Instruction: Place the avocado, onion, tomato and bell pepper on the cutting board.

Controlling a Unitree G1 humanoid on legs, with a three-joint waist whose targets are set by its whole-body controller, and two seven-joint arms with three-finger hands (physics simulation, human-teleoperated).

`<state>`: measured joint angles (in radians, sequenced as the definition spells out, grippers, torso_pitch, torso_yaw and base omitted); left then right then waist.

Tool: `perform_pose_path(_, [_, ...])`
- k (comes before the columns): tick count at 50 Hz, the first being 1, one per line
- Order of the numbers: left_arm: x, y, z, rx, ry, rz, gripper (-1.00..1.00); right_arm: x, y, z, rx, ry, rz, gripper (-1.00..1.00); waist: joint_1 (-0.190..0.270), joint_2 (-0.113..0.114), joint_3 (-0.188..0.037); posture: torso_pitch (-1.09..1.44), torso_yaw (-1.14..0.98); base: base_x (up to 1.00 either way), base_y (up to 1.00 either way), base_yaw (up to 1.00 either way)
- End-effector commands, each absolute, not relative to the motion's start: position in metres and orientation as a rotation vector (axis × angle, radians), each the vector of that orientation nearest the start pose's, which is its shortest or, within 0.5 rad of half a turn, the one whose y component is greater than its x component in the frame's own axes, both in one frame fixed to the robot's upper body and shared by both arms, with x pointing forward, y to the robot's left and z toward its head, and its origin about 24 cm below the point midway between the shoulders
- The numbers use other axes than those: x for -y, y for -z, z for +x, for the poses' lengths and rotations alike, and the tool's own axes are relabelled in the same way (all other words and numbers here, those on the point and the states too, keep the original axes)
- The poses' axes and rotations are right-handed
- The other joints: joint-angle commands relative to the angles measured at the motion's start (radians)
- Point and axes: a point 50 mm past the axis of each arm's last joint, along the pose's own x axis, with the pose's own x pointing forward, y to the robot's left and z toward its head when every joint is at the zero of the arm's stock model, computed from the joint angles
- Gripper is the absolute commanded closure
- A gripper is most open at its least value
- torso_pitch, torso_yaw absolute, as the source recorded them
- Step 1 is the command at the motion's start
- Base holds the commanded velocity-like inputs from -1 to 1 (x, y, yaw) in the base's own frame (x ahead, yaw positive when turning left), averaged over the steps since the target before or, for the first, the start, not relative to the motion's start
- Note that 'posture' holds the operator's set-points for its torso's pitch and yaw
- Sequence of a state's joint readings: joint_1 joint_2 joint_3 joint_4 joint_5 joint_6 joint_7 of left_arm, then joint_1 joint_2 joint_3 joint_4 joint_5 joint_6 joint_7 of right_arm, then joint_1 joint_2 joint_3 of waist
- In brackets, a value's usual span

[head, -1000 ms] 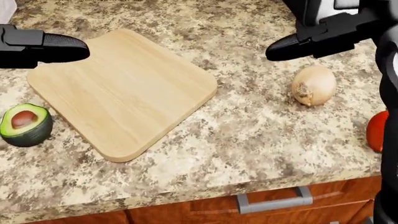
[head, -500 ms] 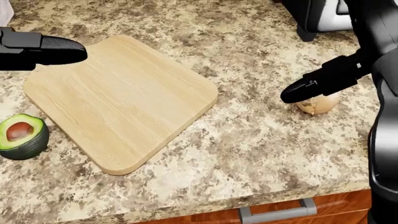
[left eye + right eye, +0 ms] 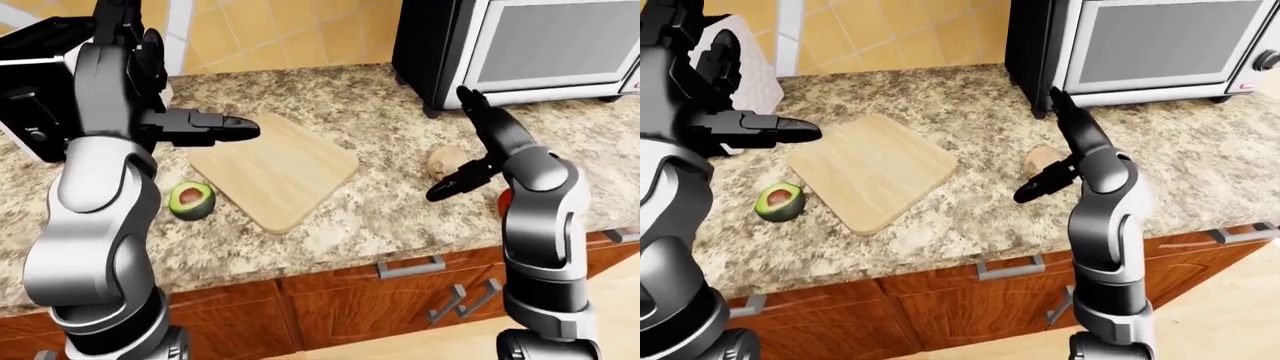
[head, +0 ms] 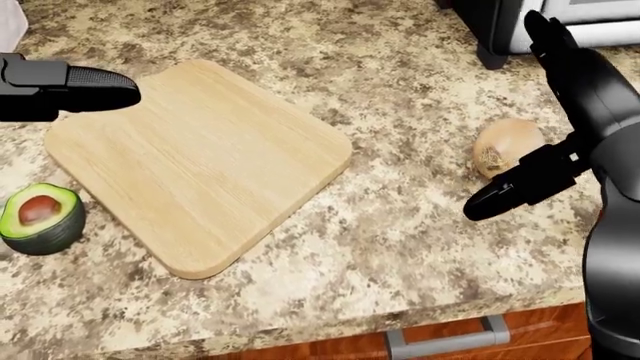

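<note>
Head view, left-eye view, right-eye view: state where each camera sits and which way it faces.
Head view: on the head, looking steeply down at the pale wooden cutting board and papery brown onion; black fingers of both hands show.
Left-eye view: on the head, looking out over the counter to the steel toaster oven; whole left arm fills the left.
Right-eye view: the same, shifted; right arm stands central.
All share the board, onion and halved green avocado.
</note>
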<state>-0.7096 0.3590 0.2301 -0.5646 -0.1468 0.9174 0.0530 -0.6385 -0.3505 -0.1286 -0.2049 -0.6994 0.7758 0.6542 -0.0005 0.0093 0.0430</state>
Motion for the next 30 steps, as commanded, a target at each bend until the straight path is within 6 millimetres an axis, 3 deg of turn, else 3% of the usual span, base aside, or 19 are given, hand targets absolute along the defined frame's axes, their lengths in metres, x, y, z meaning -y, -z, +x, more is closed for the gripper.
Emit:
perform_pose_path(1, [-0.191, -0.3021, 0.2718, 0.473, -0.114, 0.155, -1.0, 0.2175, -0.2374, 0.3134, -0.039, 0.07, -0.758, -1.0, -0.001, -0.001, -0.026, 0.0, 0.0, 0.0, 0.0, 0.0])
perform_pose_path(9, [-0.1901, -0.3052, 0.2739, 0.476, -0.11, 0.158, -1.0, 0.2225, -0.2339, 0.3113, -0.054, 0.078, -0.762, -1.0, 0.001, -0.003, -0.027, 0.0, 0.0, 0.0, 0.0, 0.0])
perform_pose_path(12, [-0.1901, -0.3067, 0.2735, 0.478, -0.111, 0.158, -1.0, 0.222, -0.2334, 0.3109, -0.054, 0.071, -0.762, -0.65, 0.001, -0.003, -0.027, 0.0, 0.0, 0.0, 0.0, 0.0])
perform_pose_path(24, [-0.1912, -0.3047, 0.2716, 0.475, -0.117, 0.156, -1.0, 0.2174, -0.2298, 0.3148, -0.053, 0.044, -0.771, -0.36, 0.0, -0.001, -0.03, 0.0, 0.0, 0.0, 0.0, 0.0])
perform_pose_path(30, [-0.1926, -0.3056, 0.2707, 0.478, -0.122, 0.157, -1.0, 0.2165, -0.2276, 0.3154, -0.058, 0.037, -0.774, -0.35, 0.001, -0.001, -0.031, 0.0, 0.0, 0.0, 0.0, 0.0])
